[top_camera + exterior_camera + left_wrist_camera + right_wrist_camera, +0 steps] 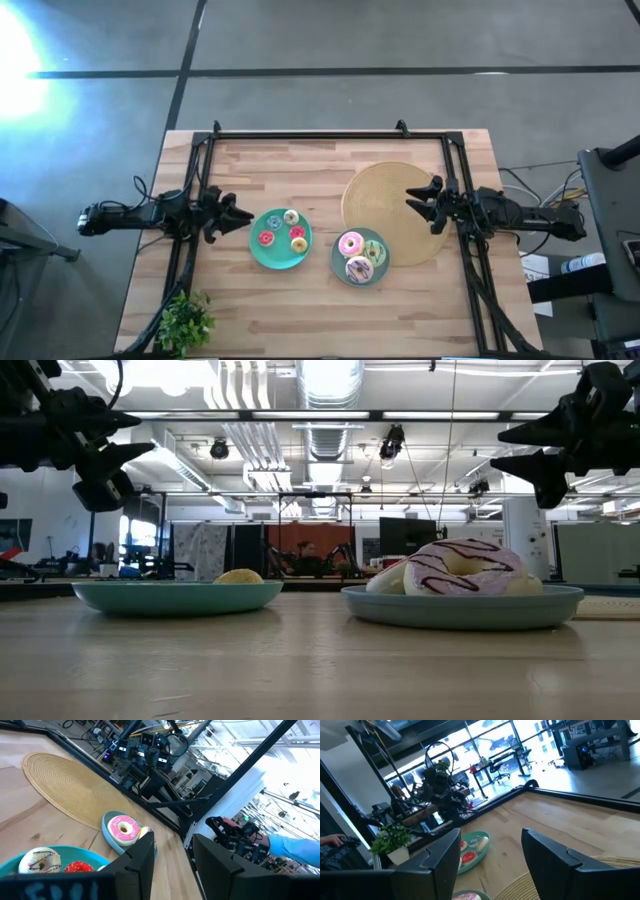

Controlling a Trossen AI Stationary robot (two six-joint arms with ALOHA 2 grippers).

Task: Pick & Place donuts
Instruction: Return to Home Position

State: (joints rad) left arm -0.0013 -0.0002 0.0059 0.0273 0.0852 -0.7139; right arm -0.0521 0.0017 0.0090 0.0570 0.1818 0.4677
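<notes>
The left gripper (240,214) at mid-left and the right gripper (418,205) at mid-right hang raised, fingers parted, pointing toward each other.

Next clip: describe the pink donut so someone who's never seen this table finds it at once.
Find the big tan woven disc on the right half of the table; a teal plate sits at its edge. Of the three large rings on that plate, the pink donut is the only pink-iced one, beside a green one and a white-brown one.

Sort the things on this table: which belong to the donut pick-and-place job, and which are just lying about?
Job: small donuts on the left teal plate; large donuts on the right teal plate; left gripper and right gripper, both open.
Lying about: woven mat; potted plant.
</notes>
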